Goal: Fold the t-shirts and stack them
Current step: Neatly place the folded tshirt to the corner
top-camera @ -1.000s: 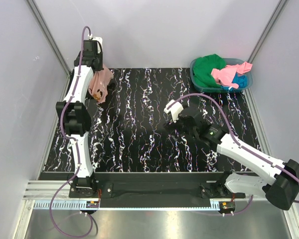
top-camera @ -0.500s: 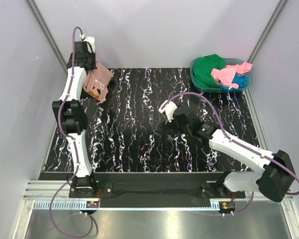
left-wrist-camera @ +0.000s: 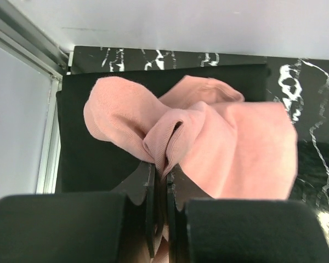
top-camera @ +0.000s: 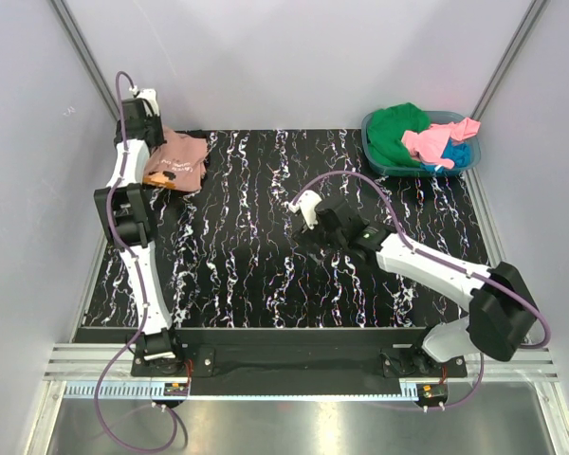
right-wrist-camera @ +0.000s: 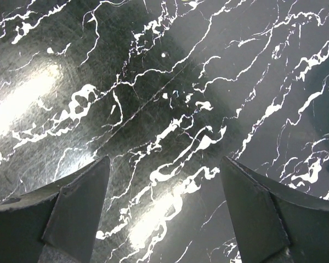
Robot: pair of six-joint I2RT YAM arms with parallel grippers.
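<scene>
Marbled table (top-camera: 247, 256): teal basket (top-camera: 476, 152), black tee (left-wrist-camera: 88, 159)

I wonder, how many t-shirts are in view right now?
5: a salmon-pink t-shirt in the left gripper's shut jaws, far left, above a black t-shirt; a green t-shirt, a bright pink t-shirt and a blue t-shirt in the basket. Others may be hidden there.

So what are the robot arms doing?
The left gripper is shut on a salmon shirt at the far left corner of the table. The right gripper hangs open over the middle of the table, holding nothing. More shirts sit piled in the basket.
</scene>
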